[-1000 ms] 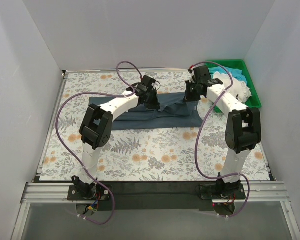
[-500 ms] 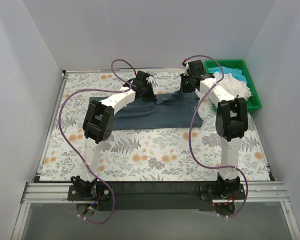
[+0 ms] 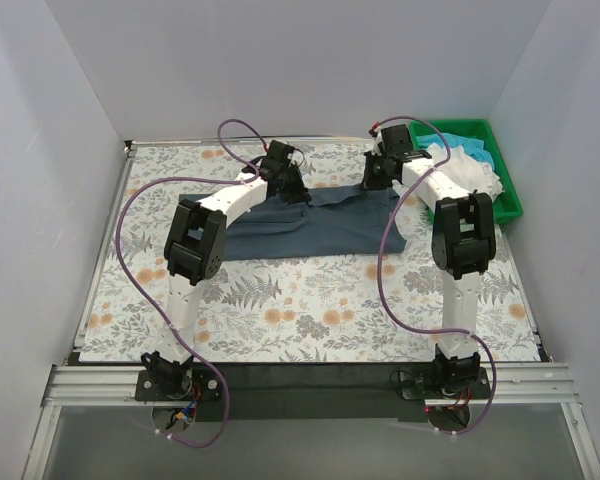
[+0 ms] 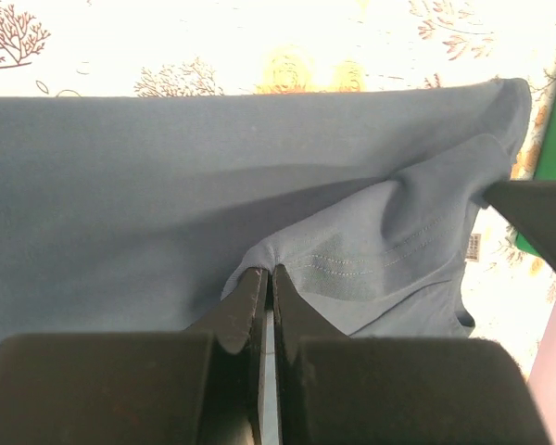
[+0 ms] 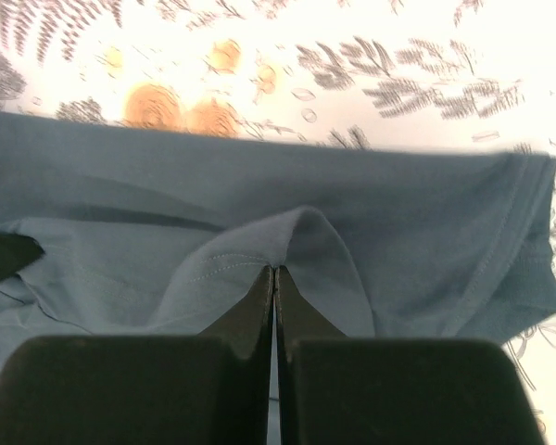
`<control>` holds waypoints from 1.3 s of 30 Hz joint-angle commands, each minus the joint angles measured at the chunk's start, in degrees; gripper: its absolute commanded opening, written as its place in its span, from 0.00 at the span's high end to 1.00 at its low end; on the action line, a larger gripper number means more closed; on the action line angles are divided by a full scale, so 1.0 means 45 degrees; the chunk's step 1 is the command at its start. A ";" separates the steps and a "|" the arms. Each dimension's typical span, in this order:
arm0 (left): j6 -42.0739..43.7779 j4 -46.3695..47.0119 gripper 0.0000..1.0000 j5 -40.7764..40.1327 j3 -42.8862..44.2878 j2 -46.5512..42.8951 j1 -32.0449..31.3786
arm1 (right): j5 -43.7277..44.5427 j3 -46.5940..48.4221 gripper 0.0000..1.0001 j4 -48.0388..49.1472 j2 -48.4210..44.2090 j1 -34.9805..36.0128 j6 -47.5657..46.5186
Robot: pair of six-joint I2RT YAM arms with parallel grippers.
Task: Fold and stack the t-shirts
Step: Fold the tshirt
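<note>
**Here, both grippers are pinching the dark slate t-shirt**

The left gripper point(image 4: 271, 271) is pressing its jaws together on a small pucker of the dark slate t-shirt point(image 3: 310, 228), right at a stitched hem. The right gripper point(image 5: 274, 269) is doing the same, with its jaws closed tight on a raised fold of the same hem. Between the two pinches the hemmed edge is hanging slack and wrinkled over a smoother layer of the same shirt beneath it.

Seen from above, both grippers are reaching toward the far side of the shirt, the left one at its far middle and the right one at its far right corner. The shirt is lying spread across the middle of the floral tablecloth point(image 3: 310, 310), wider from left to right than from near to far.

To the right, at the far right corner of the table, a green tray point(image 3: 513, 203) is holding the white t-shirt point(image 3: 475, 178), bunched up, and the turquoise t-shirt point(image 3: 468, 143), crumpled behind it.
</note>
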 commanded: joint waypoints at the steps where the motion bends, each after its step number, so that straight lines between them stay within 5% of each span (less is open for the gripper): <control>1: -0.0076 0.0258 0.97 0.0197 -0.0176 0.0034 0.0156 | -0.0466 -0.0385 0.99 0.0220 -0.0520 -0.0323 0.0431; 19: -0.0057 0.0434 0.84 0.0629 -0.0976 -0.0453 0.0156 | -0.0917 -0.1674 0.99 -0.0600 -0.1555 -0.0616 0.0372; 30: -0.0076 0.0395 0.52 0.0101 -0.1191 -0.1410 0.0293 | 0.0332 -0.2280 0.97 -0.0601 -0.1205 -0.0733 0.0295; 34: -0.0194 0.0006 0.42 -0.0329 -0.1737 -0.2464 0.0741 | 0.0470 -0.2300 0.68 -0.0542 -0.1593 -0.0733 0.0256; 39: -0.0194 -0.0639 0.33 -0.1324 -0.3512 -0.4533 0.1405 | 0.0782 -0.2689 0.50 -0.0581 -0.2648 -0.0791 -0.0096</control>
